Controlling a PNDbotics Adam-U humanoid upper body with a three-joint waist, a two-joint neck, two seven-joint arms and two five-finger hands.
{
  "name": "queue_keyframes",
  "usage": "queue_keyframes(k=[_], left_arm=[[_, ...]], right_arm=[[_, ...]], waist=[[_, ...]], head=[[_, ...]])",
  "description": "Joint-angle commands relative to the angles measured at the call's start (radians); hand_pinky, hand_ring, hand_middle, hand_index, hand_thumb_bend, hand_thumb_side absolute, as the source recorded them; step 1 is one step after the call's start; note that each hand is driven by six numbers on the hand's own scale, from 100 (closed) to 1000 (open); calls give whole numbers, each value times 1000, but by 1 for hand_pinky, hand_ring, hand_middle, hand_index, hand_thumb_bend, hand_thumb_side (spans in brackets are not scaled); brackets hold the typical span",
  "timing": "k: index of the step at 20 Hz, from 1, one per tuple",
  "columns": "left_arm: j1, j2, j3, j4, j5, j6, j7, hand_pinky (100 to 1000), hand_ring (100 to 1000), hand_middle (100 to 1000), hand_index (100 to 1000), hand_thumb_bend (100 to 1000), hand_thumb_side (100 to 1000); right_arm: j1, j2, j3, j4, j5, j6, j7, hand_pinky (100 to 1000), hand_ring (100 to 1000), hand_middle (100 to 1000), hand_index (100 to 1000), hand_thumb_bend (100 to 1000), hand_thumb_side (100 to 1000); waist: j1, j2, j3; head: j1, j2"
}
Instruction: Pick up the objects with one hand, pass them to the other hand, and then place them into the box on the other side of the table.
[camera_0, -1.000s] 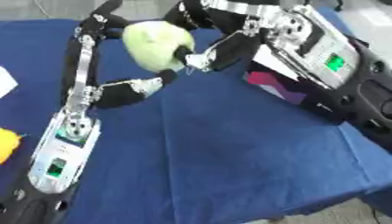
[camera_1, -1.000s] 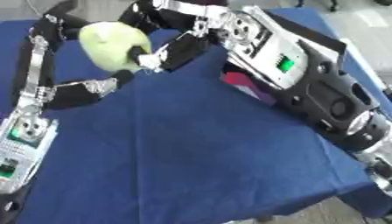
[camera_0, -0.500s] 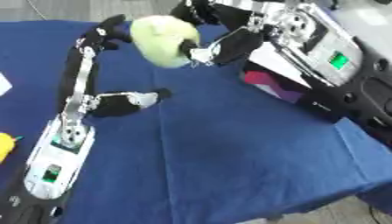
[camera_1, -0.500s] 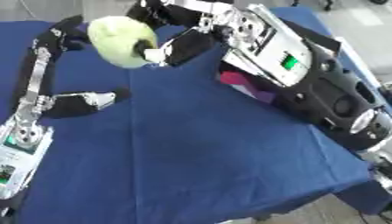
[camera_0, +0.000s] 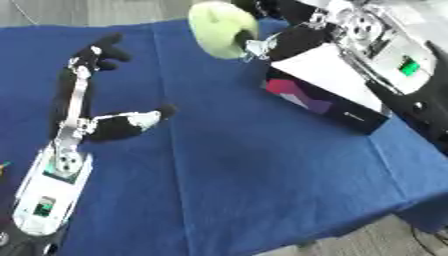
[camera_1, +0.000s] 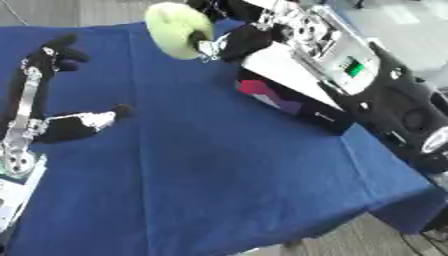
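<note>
Black-fingered left hand, silver-white forearms, green-lit panel on the black right arm.

Right robot hand partly hidden behind green object

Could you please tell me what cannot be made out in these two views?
- Inside of the dark box with a white top: the top closes it off in both views.
- Right hand: its far side is hidden behind the pale green round soft object it holds.
- Small yellow thing at the left eye view's left edge: cut off.
- Left hand: blurred.
</note>
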Motion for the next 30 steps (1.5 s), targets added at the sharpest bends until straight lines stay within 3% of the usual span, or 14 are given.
queue_keyframes(k=[1,7,14,24,30], left_arm=[[-8,14,11,-9,4,4,9,739,777,617,877,807,270],[-10,21,15,-15,10,12,17,738,778,619,865,795,281],[-11,27,18,-26,22,20,25,737,785,636,860,787,290],[-11,28,24,-41,36,29,36,739,789,642,858,785,295],[-10,30,26,-48,42,30,39,739,789,642,858,784,297]], right_arm=[[22,-70,-57,13,-23,-11,-40,904,766,614,674,100,100],[119,-148,-135,34,-67,-44,-95,906,768,620,679,100,100],[221,-211,-200,106,-77,-84,-106,903,768,626,682,100,116],[299,-217,-246,257,-14,-127,-153,895,767,641,688,100,127],[321,-212,-258,336,37,-153,-181,894,771,659,700,100,127]], waist=[[9,-38,-3],[9,-32,0],[9,-23,7],[15,-14,15],[16,-12,19]], head=[[-5,-1],[-13,-1],[-18,-1],[-43,-9],[-105,-16]])
